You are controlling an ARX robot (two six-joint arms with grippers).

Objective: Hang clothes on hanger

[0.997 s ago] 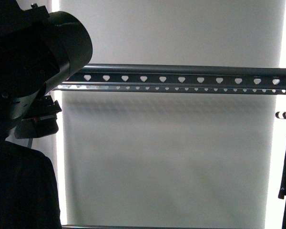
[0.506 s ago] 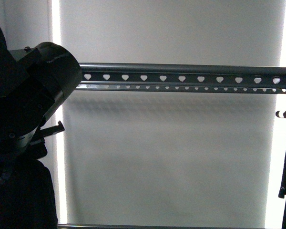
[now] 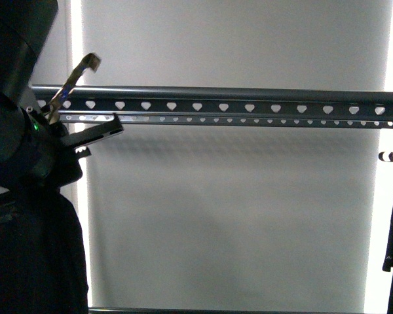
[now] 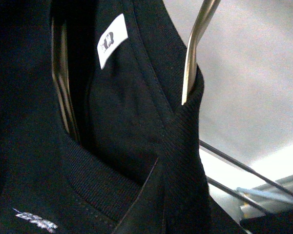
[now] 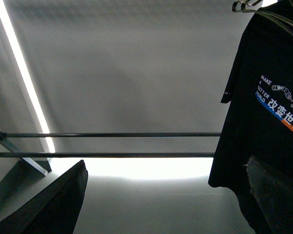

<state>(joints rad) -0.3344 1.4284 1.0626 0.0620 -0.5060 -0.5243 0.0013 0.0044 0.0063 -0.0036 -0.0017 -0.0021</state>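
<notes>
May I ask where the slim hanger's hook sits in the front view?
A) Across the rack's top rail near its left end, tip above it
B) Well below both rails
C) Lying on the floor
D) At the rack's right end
A: in the front view the hook of the slim hanger slants up across the top rail of the rack near its left end, and its tip shows above that rail.

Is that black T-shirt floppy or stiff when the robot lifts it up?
Probably floppy: the black T-shirt folds softly around the thin metal hanger inside its collar. Probably light too, since that slim hanger alone seems to carry it. It may swing once moved.
</notes>
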